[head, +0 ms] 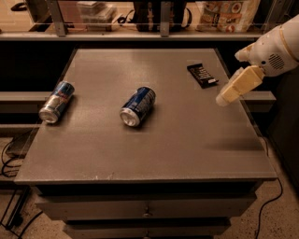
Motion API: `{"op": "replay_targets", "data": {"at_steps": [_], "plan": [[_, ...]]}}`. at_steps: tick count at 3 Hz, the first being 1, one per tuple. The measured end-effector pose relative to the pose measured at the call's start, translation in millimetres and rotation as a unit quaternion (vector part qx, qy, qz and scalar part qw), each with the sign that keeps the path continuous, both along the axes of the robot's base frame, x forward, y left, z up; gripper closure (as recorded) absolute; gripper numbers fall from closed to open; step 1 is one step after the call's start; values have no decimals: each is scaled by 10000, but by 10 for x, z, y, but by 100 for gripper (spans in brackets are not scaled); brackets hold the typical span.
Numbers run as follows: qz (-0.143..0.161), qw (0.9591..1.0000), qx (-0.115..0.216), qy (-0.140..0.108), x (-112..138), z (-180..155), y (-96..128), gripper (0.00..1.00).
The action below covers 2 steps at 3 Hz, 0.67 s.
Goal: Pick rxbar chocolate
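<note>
The rxbar chocolate (202,75) is a small flat black bar with white lettering. It lies flat on the grey table top (177,135) near the far right corner. My gripper (225,97) comes in from the right on a white arm. Its cream-coloured tip hangs above the table's right side, a little to the right of and nearer than the bar, not touching it. Nothing shows in the gripper.
A blue drink can (138,106) lies on its side at the table's middle. A blue and silver can (57,101) lies on its side near the left edge. A shelf with packages (224,11) runs behind the table. Drawers (147,211) sit below the front edge.
</note>
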<state>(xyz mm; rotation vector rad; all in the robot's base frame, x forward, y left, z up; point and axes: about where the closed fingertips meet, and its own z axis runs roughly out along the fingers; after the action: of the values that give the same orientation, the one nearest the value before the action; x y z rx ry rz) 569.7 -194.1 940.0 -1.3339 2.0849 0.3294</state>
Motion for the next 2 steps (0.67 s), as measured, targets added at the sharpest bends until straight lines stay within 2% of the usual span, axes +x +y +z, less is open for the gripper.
{"op": "replay_targets", "data": {"at_steps": [1, 2], "plan": [[-140, 9986, 504, -4, 228, -114, 145, 0], [-279, 9958, 875, 21, 556, -259, 262, 0]]}}
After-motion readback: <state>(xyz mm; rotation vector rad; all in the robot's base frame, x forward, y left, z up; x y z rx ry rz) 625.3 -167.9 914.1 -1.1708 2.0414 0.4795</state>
